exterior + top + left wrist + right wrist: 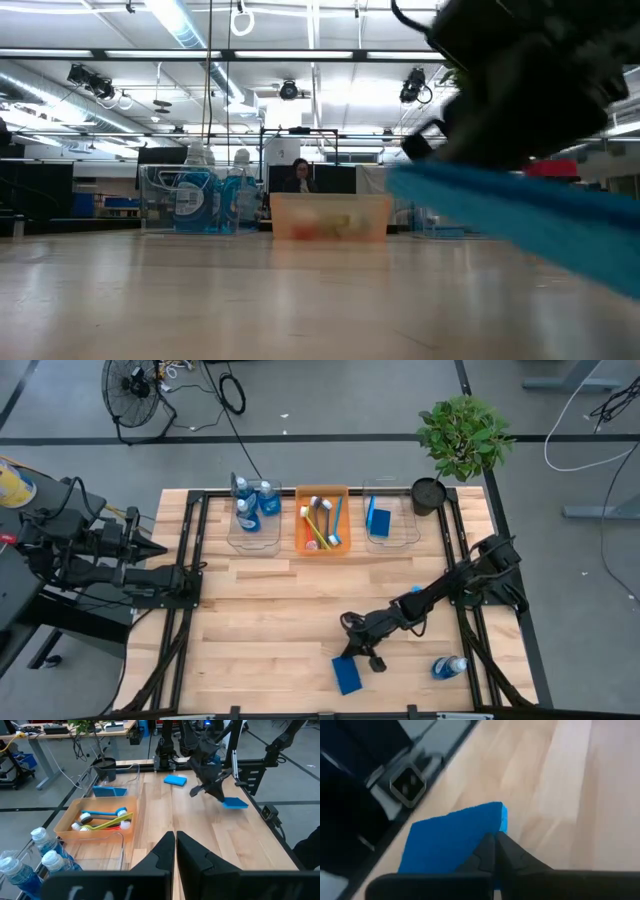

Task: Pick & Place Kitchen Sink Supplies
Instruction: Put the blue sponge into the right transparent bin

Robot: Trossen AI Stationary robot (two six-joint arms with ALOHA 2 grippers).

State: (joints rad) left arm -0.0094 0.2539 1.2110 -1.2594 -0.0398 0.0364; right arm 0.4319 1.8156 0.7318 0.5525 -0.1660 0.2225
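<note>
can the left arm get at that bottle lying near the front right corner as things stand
Probably not. The bottle lies on the far side of the table from the left pincer, which rests shut at the left edge, and the right arm stretches across between them, its pincer shut on a blue sponge.

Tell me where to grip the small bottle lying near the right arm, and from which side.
Grip the bottle across its blue body, probably coming straight down from above: it lies on its side, alone, with both long flanks free.
</note>
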